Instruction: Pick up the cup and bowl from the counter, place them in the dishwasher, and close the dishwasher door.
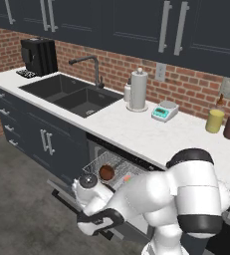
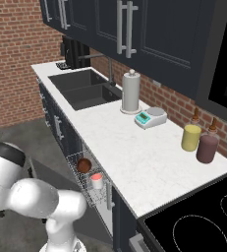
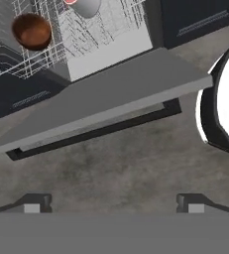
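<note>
Wood-like brown bowl [image 3: 31, 31] in white wire rack [image 3: 111, 25]; matt grey dishwasher door [image 3: 116, 94].

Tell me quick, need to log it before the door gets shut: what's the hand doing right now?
Hand: open, holding nothing, fingertips wide apart below the dishwasher door.

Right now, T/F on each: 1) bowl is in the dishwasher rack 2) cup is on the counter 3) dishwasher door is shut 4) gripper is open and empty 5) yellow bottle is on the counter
1) True: the bowl sits in the dishwasher rack.
2) False: the cup stands in the rack too.
3) False: the dishwasher door is dropped open.
4) True: the gripper is open, holding nothing.
5) True: the yellow bottle stands on the counter.
</note>
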Controlling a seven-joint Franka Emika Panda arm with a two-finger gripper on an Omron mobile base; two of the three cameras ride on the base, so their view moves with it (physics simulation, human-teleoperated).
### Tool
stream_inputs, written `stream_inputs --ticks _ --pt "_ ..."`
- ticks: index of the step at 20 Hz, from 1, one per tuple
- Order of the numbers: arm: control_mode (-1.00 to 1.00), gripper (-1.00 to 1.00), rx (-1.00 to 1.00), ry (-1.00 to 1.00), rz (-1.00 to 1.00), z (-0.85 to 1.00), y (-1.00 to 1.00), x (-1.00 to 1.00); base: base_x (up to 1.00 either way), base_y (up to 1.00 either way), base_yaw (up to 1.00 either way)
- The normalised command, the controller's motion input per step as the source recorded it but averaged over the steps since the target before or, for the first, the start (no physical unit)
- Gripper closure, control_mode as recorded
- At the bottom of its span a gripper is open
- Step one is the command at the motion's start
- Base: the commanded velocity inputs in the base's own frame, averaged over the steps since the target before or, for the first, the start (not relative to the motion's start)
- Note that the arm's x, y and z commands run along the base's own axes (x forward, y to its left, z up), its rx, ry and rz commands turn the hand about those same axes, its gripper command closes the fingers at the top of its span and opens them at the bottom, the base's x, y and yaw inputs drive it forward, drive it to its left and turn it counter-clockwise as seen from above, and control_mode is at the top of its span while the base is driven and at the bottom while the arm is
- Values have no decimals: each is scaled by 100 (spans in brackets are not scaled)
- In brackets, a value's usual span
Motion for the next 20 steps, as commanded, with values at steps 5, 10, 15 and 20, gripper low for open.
stream_inputs --ticks 5,10,15,20 --pt "-100 -100 -2 -10 2 -72 62 11 0 0 0" --pt "-100 -100 -7 -4 0 -65 54 23 0 0 0" --pt "-100 -100 -17 -16 -4 -66 52 8 0 0 0" --pt "-100 -100 -21 -26 -6 -56 69 -3 0 0 0"
